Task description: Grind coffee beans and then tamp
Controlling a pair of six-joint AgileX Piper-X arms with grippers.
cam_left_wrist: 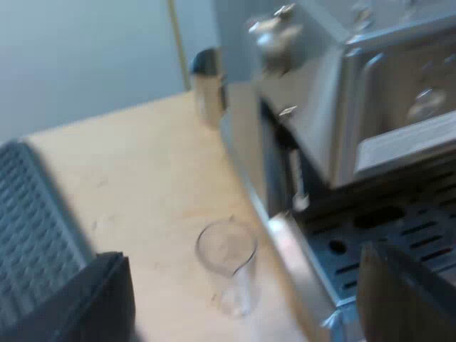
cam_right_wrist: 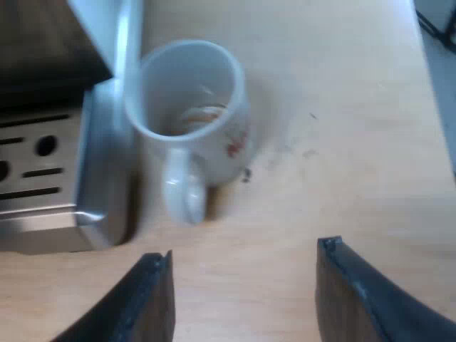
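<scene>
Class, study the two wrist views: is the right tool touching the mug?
Apart. In the right wrist view, bare table lies between the mug and the open fingers of the right tool.

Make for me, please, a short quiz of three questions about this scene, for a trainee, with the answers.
1. True or false: the mug is lying on its side.
2. Which thing stands on the table beside the espresso machine, ahead of the left pincer? A) a tamper B) a measuring glass C) a spoon
3. Fill in: the right pincer is ___ and holds nothing.

Key: 1 false, it stands upright by the machine's tray; 2 B; 3 open.
</scene>
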